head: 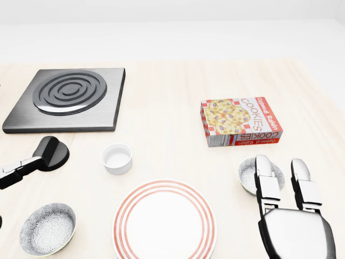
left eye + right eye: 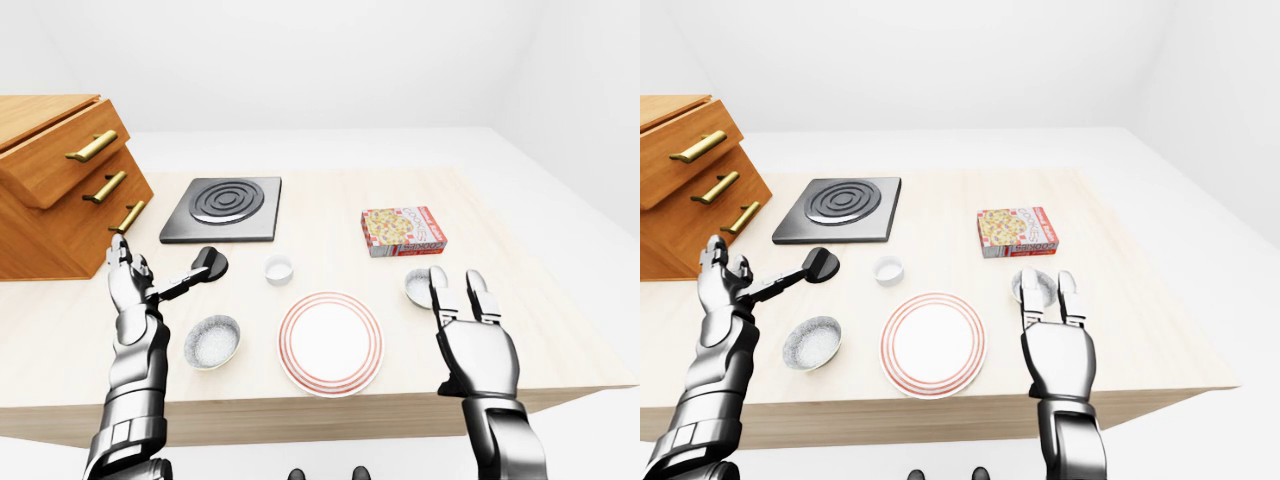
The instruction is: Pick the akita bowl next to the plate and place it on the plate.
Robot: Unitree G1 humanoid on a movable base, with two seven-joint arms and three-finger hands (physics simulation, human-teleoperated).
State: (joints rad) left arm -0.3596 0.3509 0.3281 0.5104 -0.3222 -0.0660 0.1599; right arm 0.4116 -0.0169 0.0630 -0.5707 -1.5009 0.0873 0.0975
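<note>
The right hand (image 1: 294, 229), fingers (image 1: 268, 181) straight and parted (gripping nothing), is hovering just below the akita bowl (image 1: 247, 175) in the head view, the plate (image 1: 164, 224) lying to its left.

Wooden table (image 1: 172, 91), plate (image 1: 164, 221), bowls (image 1: 47, 229), cookie box (image 1: 241, 121), hotplate (image 1: 67, 99)

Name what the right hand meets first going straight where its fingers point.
Probably the akita bowl right of the plate; the right hand overlaps it in the head view, height unclear.
</note>
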